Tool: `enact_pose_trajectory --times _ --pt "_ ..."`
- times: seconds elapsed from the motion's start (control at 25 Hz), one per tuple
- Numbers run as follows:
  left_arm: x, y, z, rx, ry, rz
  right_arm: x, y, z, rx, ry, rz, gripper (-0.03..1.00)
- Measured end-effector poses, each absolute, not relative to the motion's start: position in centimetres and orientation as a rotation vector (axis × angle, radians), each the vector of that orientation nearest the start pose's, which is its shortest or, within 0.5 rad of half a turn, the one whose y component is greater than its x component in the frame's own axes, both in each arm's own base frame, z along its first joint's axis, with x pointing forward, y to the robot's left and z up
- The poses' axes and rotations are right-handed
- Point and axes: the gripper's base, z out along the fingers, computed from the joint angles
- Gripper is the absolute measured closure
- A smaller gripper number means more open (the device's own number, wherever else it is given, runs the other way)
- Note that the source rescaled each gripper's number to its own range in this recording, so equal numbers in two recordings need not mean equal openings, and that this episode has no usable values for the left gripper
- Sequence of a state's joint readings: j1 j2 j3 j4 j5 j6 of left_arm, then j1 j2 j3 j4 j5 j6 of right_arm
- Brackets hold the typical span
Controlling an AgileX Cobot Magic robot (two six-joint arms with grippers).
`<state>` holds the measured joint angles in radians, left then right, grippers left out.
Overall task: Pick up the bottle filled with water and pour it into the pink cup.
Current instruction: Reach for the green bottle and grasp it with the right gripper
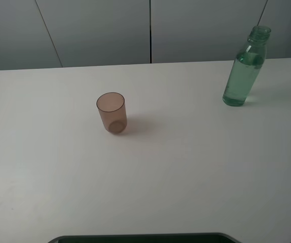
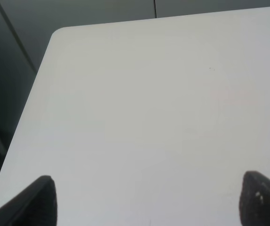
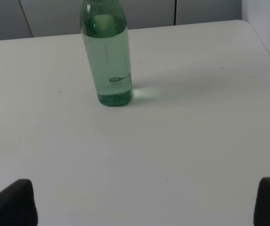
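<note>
1. Bottle [image 1: 244, 71] is seen standing upright at the upper right of the high view, on the table [image 1: 186, 172] near its far edge. Clear liquid is held up to about the shoulder, and the ribbed neck is left uncapped.
2. Cup [image 1: 112, 113] is set upright left of centre in the same view, mouth up, well apart from the bottle. A soft shadow is cast to its right.
3. In the right wrist view the bottle [image 3: 107, 56] is shown ahead of the right gripper [image 3: 144, 200], well apart from it. The 2 fingers [image 3: 12, 200] are spread wide and released, with only bare table seen between them.
4. In the left wrist view the left gripper [image 2: 149, 195] is likewise released. Its 2 fingers [image 2: 41, 197] are held wide over bare table, near a rounded corner [image 2: 62, 33] of the top.
5. Grey wall panels [image 1: 95, 30] are seen behind the table, and a dark edge [image 1: 145, 237] is cut off at the bottom of the high view.
</note>
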<state>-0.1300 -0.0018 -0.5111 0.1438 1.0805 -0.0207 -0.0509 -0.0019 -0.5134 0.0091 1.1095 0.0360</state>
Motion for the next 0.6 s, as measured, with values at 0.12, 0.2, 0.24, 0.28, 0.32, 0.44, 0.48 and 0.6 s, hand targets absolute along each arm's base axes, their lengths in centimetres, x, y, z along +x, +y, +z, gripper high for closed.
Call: enact_pose_trajectory --times 0.12,0.2,0.24,0.28,0.32,0.44,0.48,0.6 --pt "-0.62 1.24 27.94 0.102 2.041 0.078 -0.88 0.12 27.70 0.090 2.076 0.002 -0.03" --pt "-0.62 1.24 27.94 0.102 2.041 0.078 -0.88 0.12 27.70 0.090 2.076 0.002 -0.03" --pt "-0.62 1.24 27.94 0.102 2.041 0.078 -0.88 0.12 27.70 0.090 2.076 0.002 -0.03" --pt "-0.62 1.24 27.94 0.102 2.041 0.078 -0.88 0.12 27.70 0.090 2.076 0.002 -0.03" --pt "-0.62 1.24 27.94 0.102 2.041 0.078 -0.88 0.12 27.70 0.090 2.076 0.002 -0.03" --pt "-0.62 1.24 27.94 0.102 2.041 0.078 -0.88 0.12 27.70 0.090 2.076 0.002 -0.03" --pt "-0.62 1.24 27.94 0.102 2.041 0.078 -0.88 0.12 27.70 0.090 2.076 0.002 -0.03" --pt "-0.62 1.24 27.94 0.102 2.041 0.078 -0.86 0.29 27.72 0.088 2.074 0.027 -0.03"
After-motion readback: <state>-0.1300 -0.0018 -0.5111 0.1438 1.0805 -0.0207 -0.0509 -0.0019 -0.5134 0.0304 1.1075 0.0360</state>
